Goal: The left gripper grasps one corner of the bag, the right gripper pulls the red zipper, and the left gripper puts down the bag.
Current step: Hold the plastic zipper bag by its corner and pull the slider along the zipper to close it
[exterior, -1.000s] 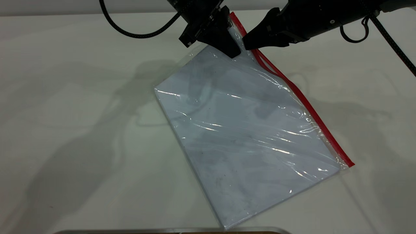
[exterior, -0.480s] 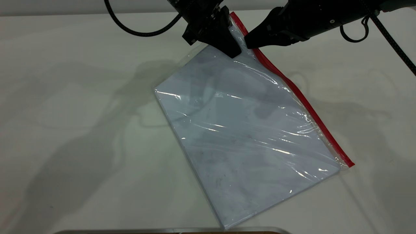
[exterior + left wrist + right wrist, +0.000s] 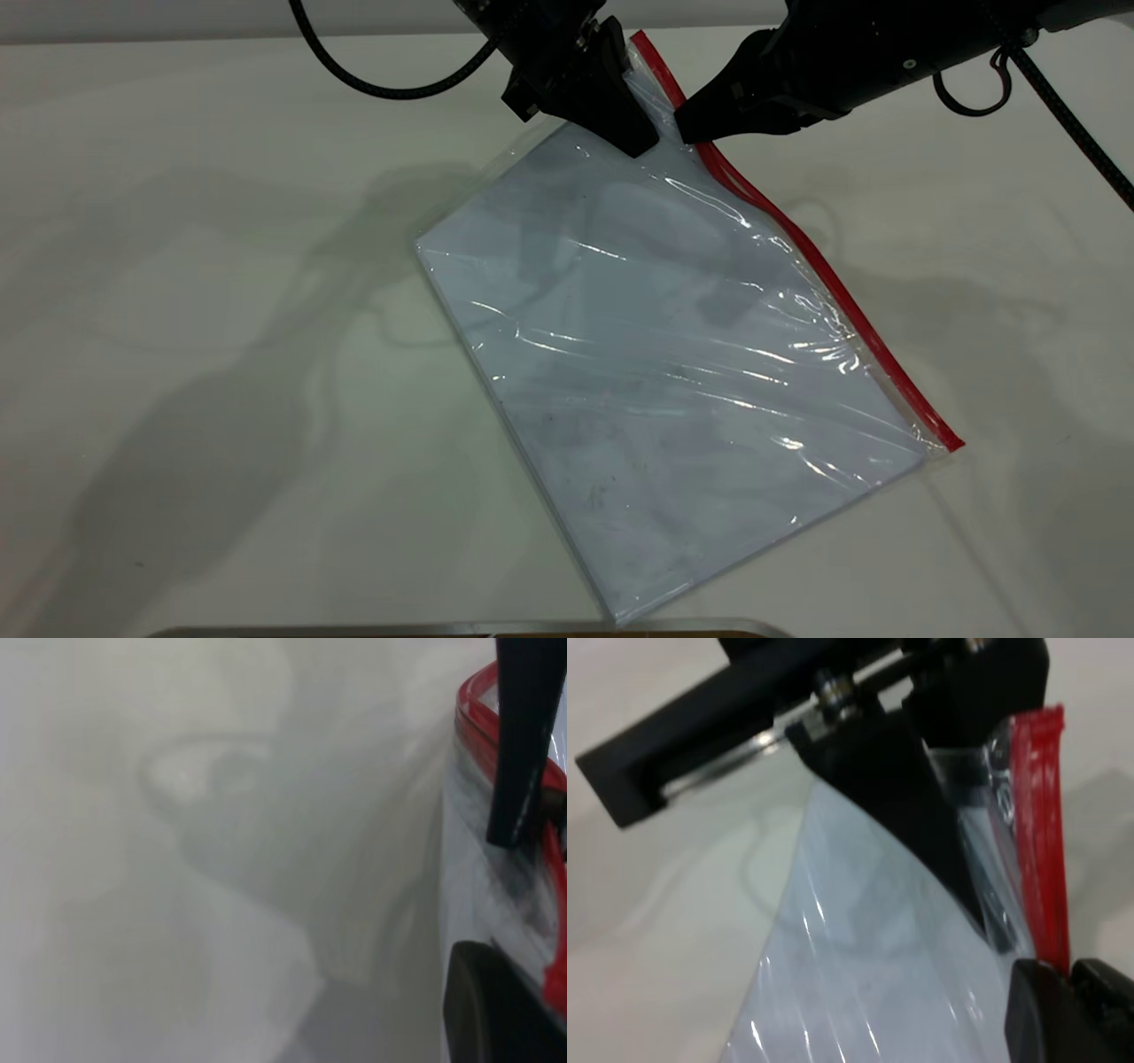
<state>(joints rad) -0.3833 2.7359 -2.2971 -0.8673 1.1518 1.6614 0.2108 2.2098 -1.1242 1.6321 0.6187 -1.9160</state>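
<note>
The left gripper (image 3: 640,133) is clamped on the corner of the bag (image 3: 651,84), reaching down from twelve o'clock and holding that end lifted. Just at its three o'clock, the right gripper (image 3: 687,124) comes in nearly level, fingers pinched together on the red zipper (image 3: 797,239). The bag (image 3: 673,354) slopes toward five o'clock onto the white table (image 3: 177,266)

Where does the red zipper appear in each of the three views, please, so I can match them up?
Exterior view: the red zipper runs from the top centre down to the right.
Left wrist view: at the right edge.
Right wrist view: a strip at the right.
Shared landmark: the left gripper, shut on the corner of the bag.
</note>
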